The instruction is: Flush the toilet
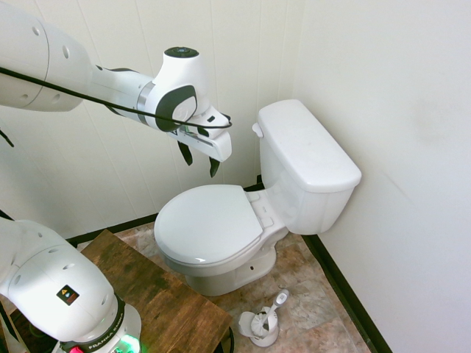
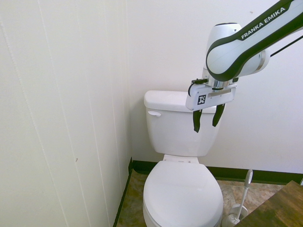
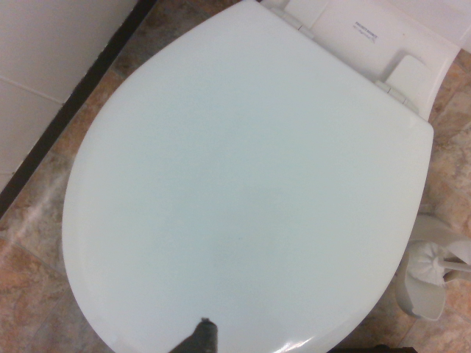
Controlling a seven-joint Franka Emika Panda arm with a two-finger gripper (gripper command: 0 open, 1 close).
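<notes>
- In my first exterior view, going left to right, I have the gripper (image 1: 202,169) hanging above the toilet (image 1: 228,273), pointing down with its two fingers spread.
- Below the gripper I see the oval seat lid (image 1: 208,224), closed over the bowl.
- To the right of the gripper, apart from it, the small white flush lever (image 1: 257,130) sits high on the tank's far corner; how far in depth I can't quite judge.
- Right of the gripper and lower down, a white toilet brush (image 1: 277,303) leans up out of its holder (image 1: 265,331) on the mottled floor (image 1: 313,290).
- Farther right of the gripper, the boxy tank (image 1: 294,195) stands under its flat lid (image 1: 309,147), beside the wall (image 1: 412,162).
</notes>
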